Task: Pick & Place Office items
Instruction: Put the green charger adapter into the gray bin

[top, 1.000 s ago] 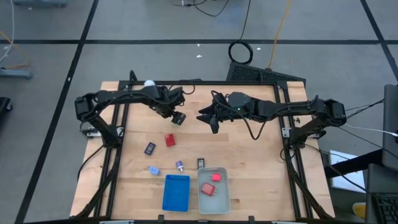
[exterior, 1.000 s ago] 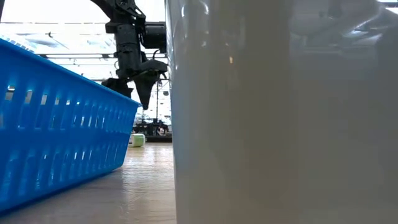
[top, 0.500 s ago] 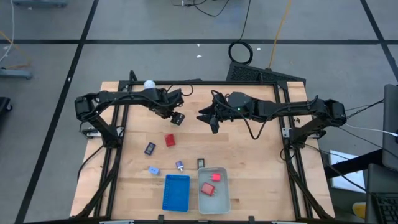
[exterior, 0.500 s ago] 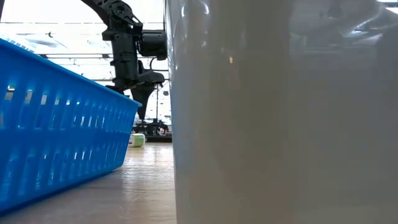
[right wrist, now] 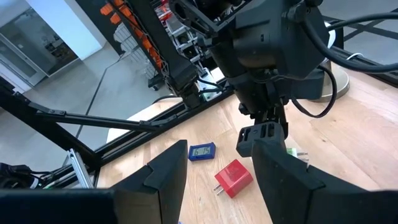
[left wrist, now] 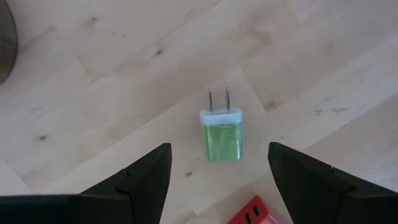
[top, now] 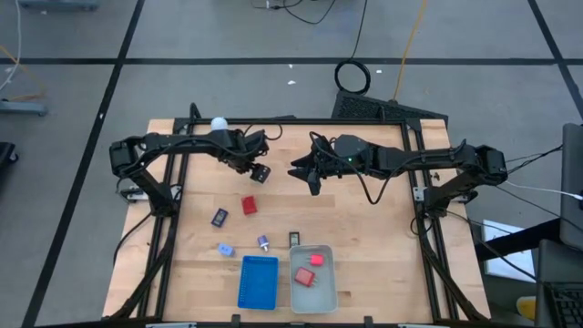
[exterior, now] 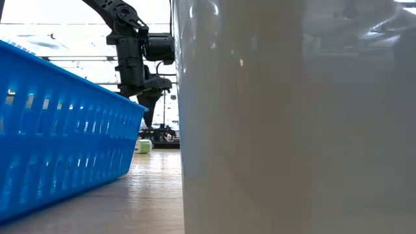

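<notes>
No loose item moved, green plug adapter [left wrist: 222,133] lying flat

A grey floor [top: 228,36] crossed by dark lines is surrounding the wooden table [top: 364,237]; a coiled black cable [top: 352,76] is lying behind it; bright light is flooding the room in the low view

From above I see the left gripper [top: 262,172] hanging over a plug adapter [left wrist: 222,133] at the table's [top: 383,264] far middle, the right gripper [top: 312,179] just right of it, loose items [top: 249,206] nearer me, and two trays [top: 258,281] side by side at the near edge.
</notes>
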